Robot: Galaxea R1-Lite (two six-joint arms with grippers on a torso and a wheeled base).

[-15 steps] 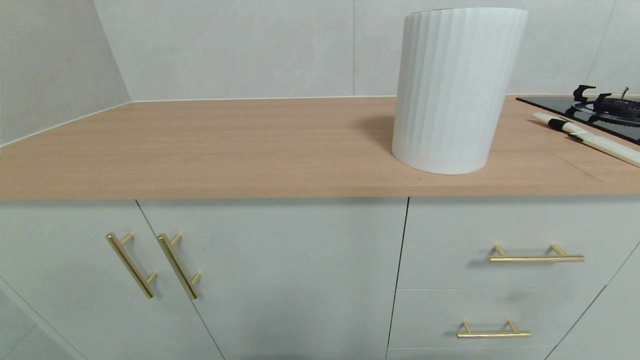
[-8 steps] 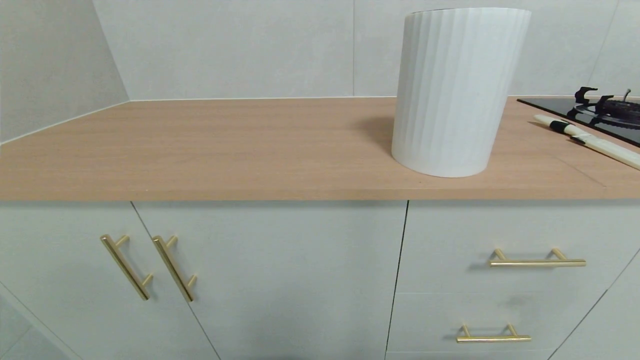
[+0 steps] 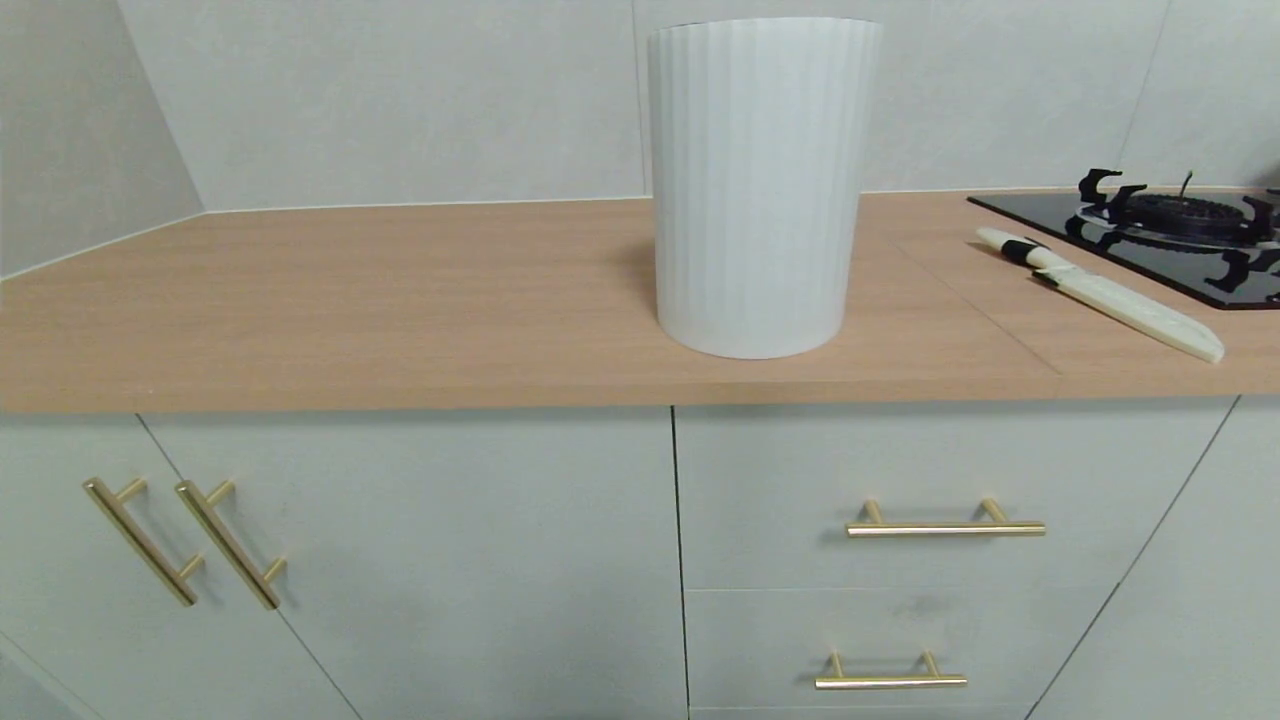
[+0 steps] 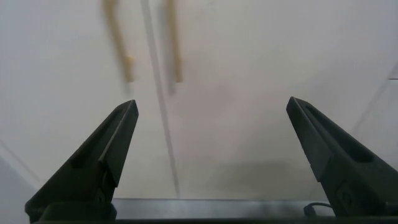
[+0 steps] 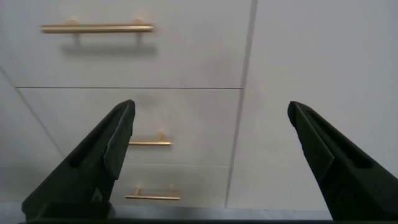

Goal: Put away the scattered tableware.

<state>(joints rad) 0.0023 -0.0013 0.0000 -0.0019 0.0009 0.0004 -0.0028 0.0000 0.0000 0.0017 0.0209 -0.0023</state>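
Left gripper (image 4: 211,102) and right gripper (image 5: 210,104) gape wide, empty, facing cabinets (image 3: 450,520). I fear a shallow grab could skid the knife (image 3: 1100,293) into the stove (image 3: 1120,240).

Head view: the walls of the tall white ribbed cylindrical container (image 3: 755,190) hide its interior. At far right, the black glass gas hob (image 3: 1050,215) with its burner grate is cut off by the picture's edge. Left wrist view: the two gold bar cabinet handles (image 4: 172,43) are blurred, one end of each cropped.
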